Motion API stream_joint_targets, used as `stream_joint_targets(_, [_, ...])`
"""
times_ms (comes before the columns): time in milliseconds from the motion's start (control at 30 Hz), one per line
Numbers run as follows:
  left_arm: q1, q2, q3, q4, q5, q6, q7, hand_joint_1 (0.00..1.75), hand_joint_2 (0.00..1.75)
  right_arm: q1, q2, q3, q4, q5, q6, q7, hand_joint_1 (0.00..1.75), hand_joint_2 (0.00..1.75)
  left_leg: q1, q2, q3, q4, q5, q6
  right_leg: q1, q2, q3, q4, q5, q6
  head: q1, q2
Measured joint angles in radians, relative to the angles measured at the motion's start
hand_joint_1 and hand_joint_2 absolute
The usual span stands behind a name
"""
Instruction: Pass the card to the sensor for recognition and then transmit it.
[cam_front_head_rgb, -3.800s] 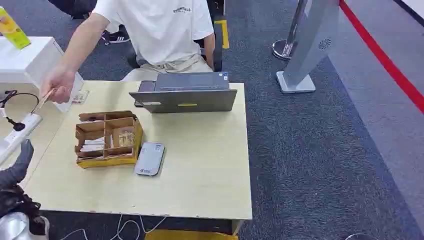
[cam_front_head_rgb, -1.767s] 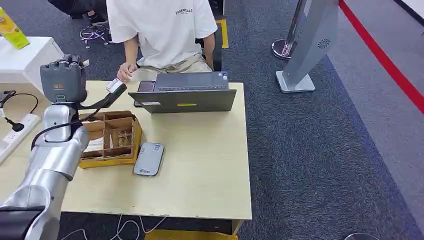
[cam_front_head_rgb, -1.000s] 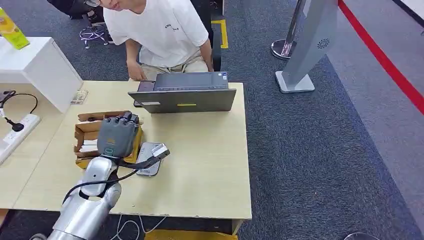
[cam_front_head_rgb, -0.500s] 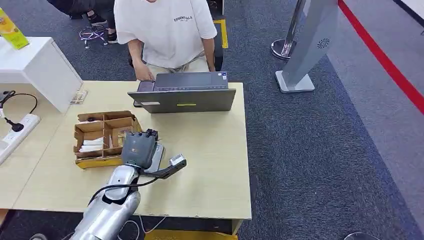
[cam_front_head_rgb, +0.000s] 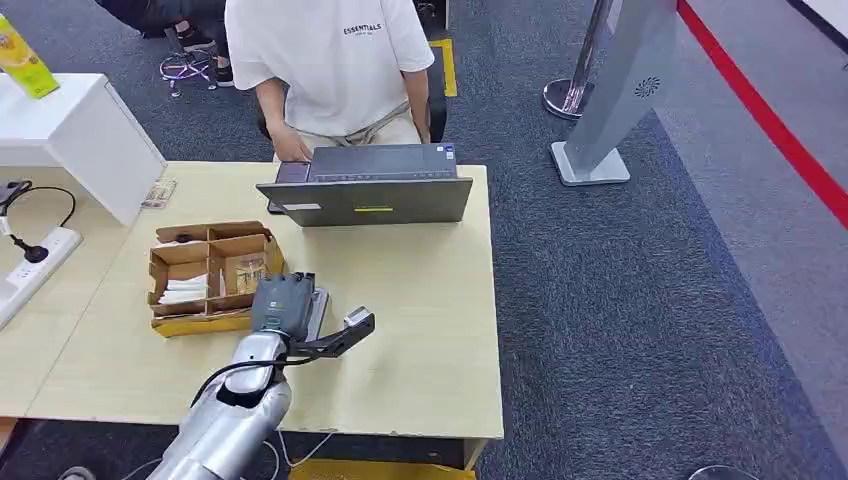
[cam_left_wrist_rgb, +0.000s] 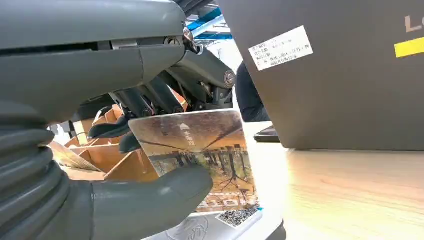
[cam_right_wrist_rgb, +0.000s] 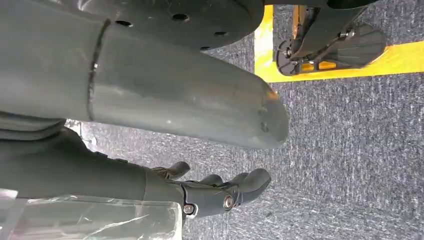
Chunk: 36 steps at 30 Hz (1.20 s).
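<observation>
My left hand (cam_front_head_rgb: 283, 304) hovers low over the grey flat sensor (cam_front_head_rgb: 321, 301) beside the cardboard box, covering most of it. In the left wrist view the thumb (cam_left_wrist_rgb: 150, 200) and dark fingers pinch a picture card (cam_left_wrist_rgb: 200, 152), held upright just above the sensor's pale top (cam_left_wrist_rgb: 227, 226). My right hand (cam_right_wrist_rgb: 220, 192) hangs over the carpet with loosely bent fingers and nothing in it.
A compartmented cardboard box (cam_front_head_rgb: 208, 268) stands left of the sensor. A grey laptop (cam_front_head_rgb: 372, 190) sits at the table's far edge with a seated person (cam_front_head_rgb: 330, 60) behind it. A power strip (cam_front_head_rgb: 28, 268) and white cabinet (cam_front_head_rgb: 75, 130) lie at the left.
My left arm swung the card from the table's far left corner down over the sensor. In the last half second the hand settled only slightly toward me.
</observation>
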<state>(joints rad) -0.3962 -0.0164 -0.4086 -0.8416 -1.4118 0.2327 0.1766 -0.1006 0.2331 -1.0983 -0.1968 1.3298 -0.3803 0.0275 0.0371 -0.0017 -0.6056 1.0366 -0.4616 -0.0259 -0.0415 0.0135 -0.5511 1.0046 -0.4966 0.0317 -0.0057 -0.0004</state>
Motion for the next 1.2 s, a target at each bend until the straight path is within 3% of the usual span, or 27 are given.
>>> stream_joint_targets(267, [-0.002,0.000,0.000,0.003,0.012,0.027,-0.007,1.75,1.75,0.000,0.000,0.000,0.000,0.001,0.000,0.000,0.00,0.00,0.000,0.000,0.000,0.000,0.000,0.000,0.000,0.000,0.000,0.000,0.000,0.000,0.000,0.000])
stream_joint_targets(400, [-0.003,0.011,0.001,-0.035,0.020,0.139,-0.038,1.75,1.75,0.001,0.000,0.001,0.000,0.008,0.000,0.001,0.00,0.00,0.000,0.000,0.000,0.000,0.001,0.000,0.000,0.000,0.000,0.000,0.000,0.000,0.000,0.000])
stream_joint_targets(500, [-0.030,0.045,0.011,-0.131,0.007,0.252,-0.052,1.75,1.75,0.002,0.000,0.005,0.000,0.019,0.000,0.006,0.00,0.00,0.000,0.000,0.000,0.000,0.001,0.000,0.000,0.000,0.000,0.001,0.000,0.000,0.000,0.000])
stream_joint_targets(567, [-0.063,0.074,0.030,-0.199,-0.008,0.290,-0.058,1.75,1.75,0.003,0.000,0.013,0.000,0.024,0.000,0.009,0.00,0.00,0.001,0.000,0.000,0.000,0.001,0.000,0.000,0.000,0.000,0.001,0.000,0.000,0.000,0.000])
stream_joint_targets(800, [-0.144,0.147,0.092,-0.314,-0.036,0.317,-0.076,1.75,1.75,0.003,0.000,0.027,0.000,0.033,0.000,0.012,0.00,0.00,0.001,-0.001,-0.001,0.000,0.002,0.000,0.001,-0.001,-0.001,0.002,0.000,0.000,0.000,0.000])
stream_joint_targets(967, [-0.282,0.200,0.142,-0.291,-0.059,0.295,-0.089,1.75,1.75,0.004,0.000,0.041,0.000,0.043,0.001,0.018,0.00,0.00,0.001,-0.001,-0.001,0.000,0.003,-0.001,0.001,-0.001,-0.001,0.002,0.001,0.000,0.001,0.000])
stream_joint_targets(1100, [-0.423,0.215,0.164,-0.157,-0.064,0.271,-0.090,1.75,1.75,0.002,0.000,0.051,0.000,0.050,0.004,0.020,0.00,0.00,0.001,-0.003,-0.001,0.000,0.004,-0.001,0.001,-0.003,-0.001,0.002,0.002,-0.001,0.000,0.000])
stream_joint_targets(1200, [-0.473,0.212,0.169,-0.083,-0.064,0.277,-0.094,1.75,1.75,0.002,0.000,0.051,0.000,0.050,0.004,0.014,0.00,0.00,0.001,-0.002,-0.001,0.000,0.004,-0.001,0.000,-0.002,-0.001,0.002,0.002,-0.001,0.000,0.000])
